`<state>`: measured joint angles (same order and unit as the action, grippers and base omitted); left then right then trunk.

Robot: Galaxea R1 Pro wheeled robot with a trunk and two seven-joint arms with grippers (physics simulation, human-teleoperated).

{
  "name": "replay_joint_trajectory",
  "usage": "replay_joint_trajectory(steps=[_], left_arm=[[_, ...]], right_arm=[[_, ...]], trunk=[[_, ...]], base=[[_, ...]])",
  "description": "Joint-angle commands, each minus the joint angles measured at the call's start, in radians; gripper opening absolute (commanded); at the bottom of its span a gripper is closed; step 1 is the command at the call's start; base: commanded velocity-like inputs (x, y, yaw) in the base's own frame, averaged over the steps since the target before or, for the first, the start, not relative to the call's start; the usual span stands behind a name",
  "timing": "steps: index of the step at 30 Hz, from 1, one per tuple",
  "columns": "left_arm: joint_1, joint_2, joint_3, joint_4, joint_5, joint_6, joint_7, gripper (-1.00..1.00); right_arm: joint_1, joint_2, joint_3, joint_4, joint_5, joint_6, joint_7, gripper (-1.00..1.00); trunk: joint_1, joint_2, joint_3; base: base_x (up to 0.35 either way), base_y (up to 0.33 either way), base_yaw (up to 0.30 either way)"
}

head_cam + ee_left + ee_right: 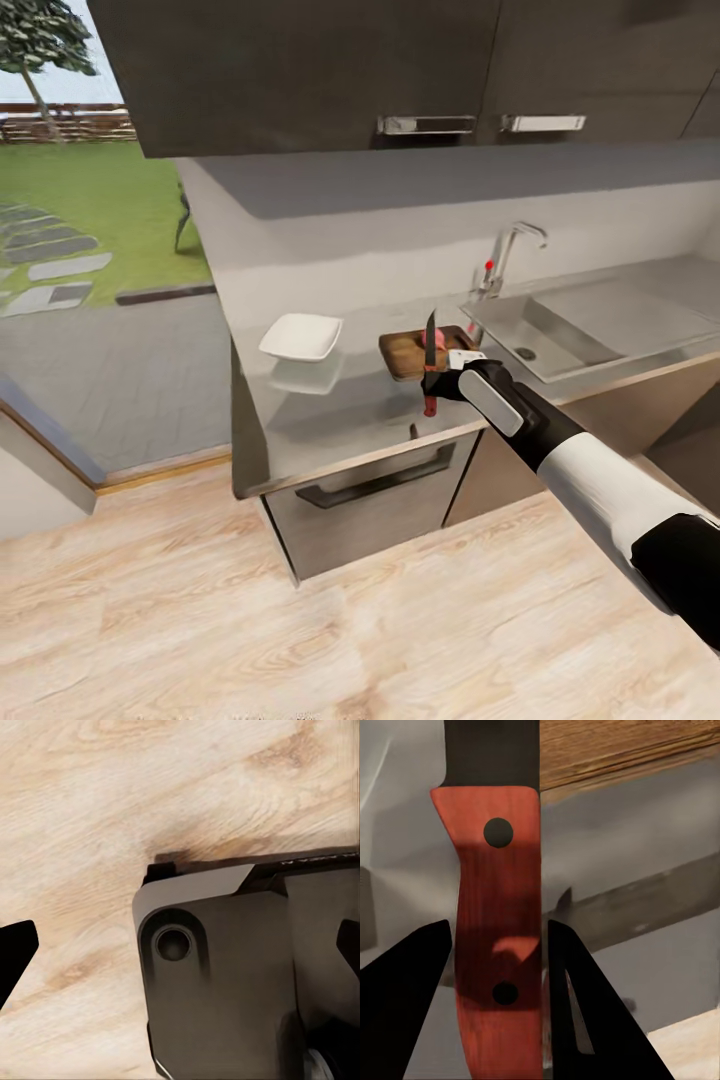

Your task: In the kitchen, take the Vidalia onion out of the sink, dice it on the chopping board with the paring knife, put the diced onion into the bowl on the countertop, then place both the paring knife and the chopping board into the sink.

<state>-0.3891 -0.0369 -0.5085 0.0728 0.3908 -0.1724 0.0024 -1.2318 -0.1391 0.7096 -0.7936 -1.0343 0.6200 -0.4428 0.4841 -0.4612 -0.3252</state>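
Red-handled knife (pixel 430 365) pinched upright in the right tool (pixel 437 385) above the onion (pixel 437 341) on the board (pixel 420 350) beside the countertop's (pixel 330 420) sink; dicing, bowl (pixel 301 336) filling and sink (pixel 540 335) return remain.

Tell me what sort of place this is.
A home kitchen, most likely: a grey sink with a chrome tap is set into a glossy countertop under dark upper cabinets. A chopping board and white bowl sit on it; a garden lies beyond.
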Motion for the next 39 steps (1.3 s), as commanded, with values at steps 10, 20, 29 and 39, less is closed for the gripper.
replay_joint_trajectory(steps=[10,20,29,39], left_arm=[[-0.002,-0.001,-0.008,0.005,0.006,-0.007,0.001,1.0],[-0.002,-0.001,-0.008,0.005,0.006,-0.007,0.001,1.0],[-0.002,-0.003,-0.008,0.005,0.006,-0.007,0.0,1.0],[-0.002,-0.003,-0.008,0.005,0.006,-0.007,0.0,1.0]], right_arm=[[-0.001,-0.001,0.005,-0.003,-0.01,0.0,-0.01,-1.0],[-0.001,0.001,0.007,-0.003,-0.01,0.0,-0.01,-1.0],[-0.001,0.002,0.068,-0.056,-0.01,-0.001,-0.009,-1.0],[-0.001,-0.003,0.071,-0.109,-0.01,0.003,-0.01,-1.0]], trunk=[[0.0,-0.002,-0.013],[0.0,-0.002,-0.025],[0.0,-0.002,-0.036],[0.0,-0.002,-0.049]], base=[[0.0,-0.319,0.215],[0.0,-0.319,0.215],[0.0,-0.319,0.203],[0.0,-0.319,0.191]])
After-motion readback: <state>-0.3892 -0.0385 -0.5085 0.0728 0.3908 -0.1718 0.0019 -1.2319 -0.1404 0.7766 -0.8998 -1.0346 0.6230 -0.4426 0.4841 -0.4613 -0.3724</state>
